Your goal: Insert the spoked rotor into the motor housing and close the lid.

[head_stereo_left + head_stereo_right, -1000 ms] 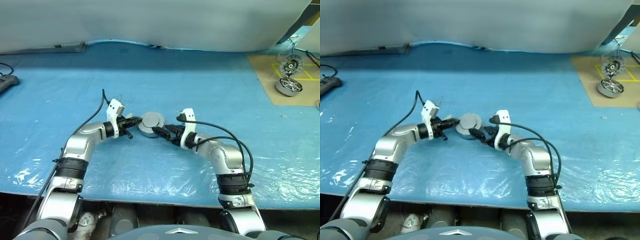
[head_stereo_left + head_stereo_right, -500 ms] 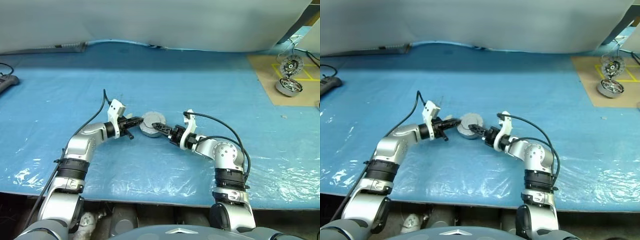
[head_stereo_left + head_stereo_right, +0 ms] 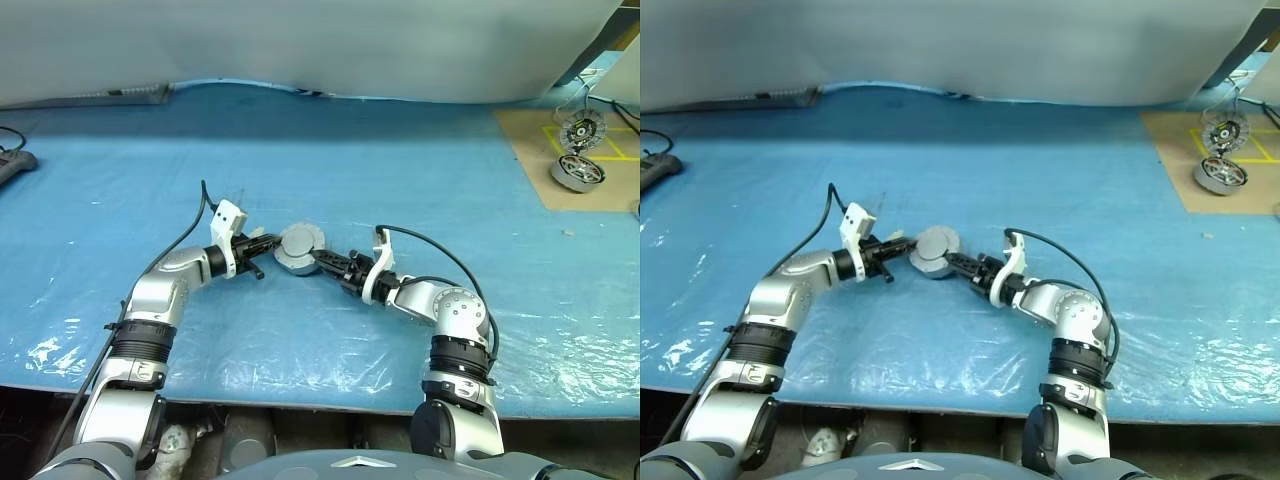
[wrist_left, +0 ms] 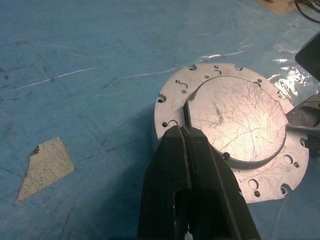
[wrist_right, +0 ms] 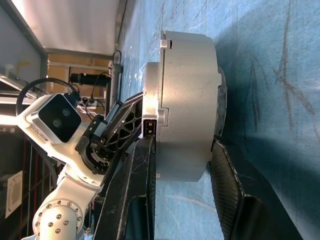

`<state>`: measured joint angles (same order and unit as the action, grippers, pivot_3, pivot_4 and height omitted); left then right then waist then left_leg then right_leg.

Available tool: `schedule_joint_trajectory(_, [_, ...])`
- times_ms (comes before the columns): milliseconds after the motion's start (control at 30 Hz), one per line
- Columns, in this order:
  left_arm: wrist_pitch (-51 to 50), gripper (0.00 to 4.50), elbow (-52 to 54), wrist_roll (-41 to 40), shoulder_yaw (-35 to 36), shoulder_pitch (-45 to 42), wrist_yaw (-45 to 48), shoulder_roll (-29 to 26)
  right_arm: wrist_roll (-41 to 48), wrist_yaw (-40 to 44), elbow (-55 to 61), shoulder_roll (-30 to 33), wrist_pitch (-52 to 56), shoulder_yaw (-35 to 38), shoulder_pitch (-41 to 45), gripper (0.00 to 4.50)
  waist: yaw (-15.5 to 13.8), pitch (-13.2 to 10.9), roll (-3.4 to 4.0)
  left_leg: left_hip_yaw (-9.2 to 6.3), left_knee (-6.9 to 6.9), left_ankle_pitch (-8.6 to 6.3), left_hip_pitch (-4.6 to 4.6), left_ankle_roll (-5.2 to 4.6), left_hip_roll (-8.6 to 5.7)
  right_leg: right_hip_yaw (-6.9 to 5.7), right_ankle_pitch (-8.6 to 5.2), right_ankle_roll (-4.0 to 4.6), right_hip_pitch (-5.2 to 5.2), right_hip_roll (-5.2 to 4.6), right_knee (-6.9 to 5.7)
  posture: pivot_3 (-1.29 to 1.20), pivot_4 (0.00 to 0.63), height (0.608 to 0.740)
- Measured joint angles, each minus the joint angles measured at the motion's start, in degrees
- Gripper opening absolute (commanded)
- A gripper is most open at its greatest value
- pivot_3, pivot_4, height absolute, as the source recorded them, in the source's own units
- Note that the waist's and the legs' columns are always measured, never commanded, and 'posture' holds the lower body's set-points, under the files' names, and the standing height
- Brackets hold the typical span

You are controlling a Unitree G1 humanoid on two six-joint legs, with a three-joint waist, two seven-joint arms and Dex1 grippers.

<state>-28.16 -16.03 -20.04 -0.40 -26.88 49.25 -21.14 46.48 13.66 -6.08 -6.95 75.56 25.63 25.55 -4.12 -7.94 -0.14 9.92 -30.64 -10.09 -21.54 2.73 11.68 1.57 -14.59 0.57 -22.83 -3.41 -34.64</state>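
Head views: motor housing (image 3: 301,249) sits mid-worktop (image 3: 420,170) on the blue sheet, lid (image 3: 303,240) down on top, plain grey face up. Left gripper (image 3: 268,243) comes in from the robot's left, right gripper (image 3: 318,259) from the right, both at the housing's edge. Rotor isn't visible; my guess is it's already inside. Two other motor parts (image 3: 578,150) sit close together on the brown board at far right.

Left wrist view: left gripper (image 4: 186,134) has its fingers together, tips resting on the flange (image 4: 172,107) just beside the raised round cap (image 4: 235,125). It grips nothing, just presses down. A patch of torn sheet (image 4: 44,165) shows beside the housing.

Right wrist view: housing (image 5: 187,100) seen edge-on. The right gripper (image 5: 182,165) straddles the housing body, one finger (image 5: 142,165) at the flange side, the other (image 5: 227,175) at the base side against the sheet. Fingers look close to the metal; can't tell if it's fully clamped.

Doing this step well, as I judge it:
- squeeze square across the stack, so lid and housing seat flush with no tilt
- keep the left tips pinning the flange so the housing doesn't skate on the slick sheet
- keep the base-side finger from snagging plastic
- check the seam is even all round before letting go
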Motion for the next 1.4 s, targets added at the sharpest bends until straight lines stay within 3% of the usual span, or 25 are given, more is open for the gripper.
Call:
schedule_joint_trajectory(133, [-2.7,0.00,-0.8,-1.7,2.1,-0.5,-1.0,1.8,0.9,-1.0,0.1,-0.3,0.0,0.3,-0.3,1.14,-0.1,0.0,0.00,0.00,0.00,0.00,0.00,0.00,0.00,0.00,0.00,0.00,0.00,-0.01,-0.02,0.00,0.150,0.740])
schedule_joint_trajectory(200, [-4.9,0.37,-1.1,-3.4,4.0,-0.9,-2.1,2.9,1.4,-1.6,0.3,-0.7,0.0,0.6,-0.5,1.14,-0.1,0.0,0.00,0.00,-0.01,0.00,0.00,0.00,0.00,0.00,0.00,0.00,-0.01,0.00,-0.02,0.00,0.150,0.740])
schedule_joint_trajectory(600, [-19.4,4.36,1.6,-21.1,21.8,0.5,-15.8,10.9,6.0,-6.4,-0.9,-1.3,-3.4,3.1,1.2,1.14,0.0,-0.6,-0.14,-0.15,-0.09,0.00,-0.50,0.00,-0.01,-0.12,0.02,0.03,-0.33,0.07,-0.02,0.00,0.150,0.740])
schedule_joint_trajectory(633, [-20.6,4.50,2.2,-23.2,23.6,1.1,-17.3,11.9,6.0,-6.6,-1.6,-1.2,-4.1,3.3,2.0,1.14,0.0,-0.7,-0.20,-0.17,-0.10,0.00,-0.51,0.00,0.00,-0.14,0.02,0.03,-0.33,0.07,-0.02,0.00,0.150,0.740])
schedule_joint_trajectory(900, [-27.0,4.50,5.4,-41.9,34.9,4.8,-29.3,19.7,7.5,-6.7,-7.1,0.4,-8.8,4.7,9.3,1.14,-0.1,-1.1,-0.49,-0.38,-0.31,0.00,-0.72,0.01,0.01,-0.28,0.03,0.03,-0.34,0.10,-0.06,0.00,0.150,0.740])
schedule_joint_trajectory(1400, [-28.1,4.50,8.1,-57.9,33.5,6.4,-37.5,25.3,13.4,-10.8,-4.8,-0.1,-6.5,1.3,11.2,1.14,-0.5,-1.1,-0.49,-0.83,-0.64,0.01,-0.94,0.01,0.00,-0.59,0.04,0.01,-0.25,0.12,-0.17,0.00,0.150,0.740])
